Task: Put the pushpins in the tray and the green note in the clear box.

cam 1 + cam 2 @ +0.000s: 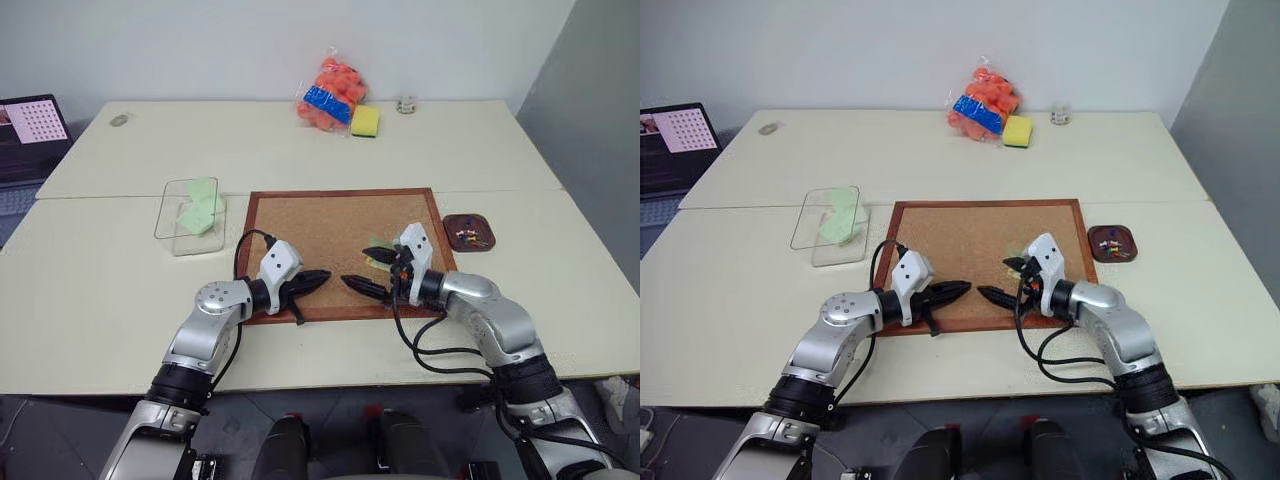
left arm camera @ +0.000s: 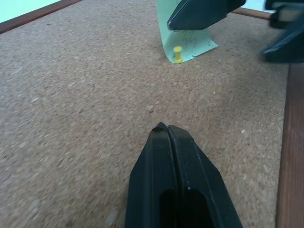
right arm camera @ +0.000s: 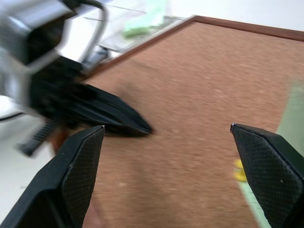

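Note:
A pale green note [image 2: 189, 42] stands curled on the corkboard [image 1: 320, 225], pinned by a yellow pushpin [image 2: 177, 53]. My right gripper [image 1: 364, 268] is open right at the note, one finger [image 2: 199, 13] in front of its upper edge and the other nearer the board's front. My left gripper [image 1: 325, 275] is shut and empty, low over the board's front edge, pointing at the right one. The brown tray [image 1: 447, 228] right of the board holds several pushpins [image 1: 468, 237]. The clear box [image 1: 165, 212] left of the board holds green notes [image 1: 200, 208].
At the table's back lie a bag of orange balls [image 1: 335, 95], a yellow sponge [image 1: 365, 121] and a small glass [image 1: 405, 104]. A laptop [image 1: 30, 130] stands at the far left. The seam between two tables runs just behind the corkboard.

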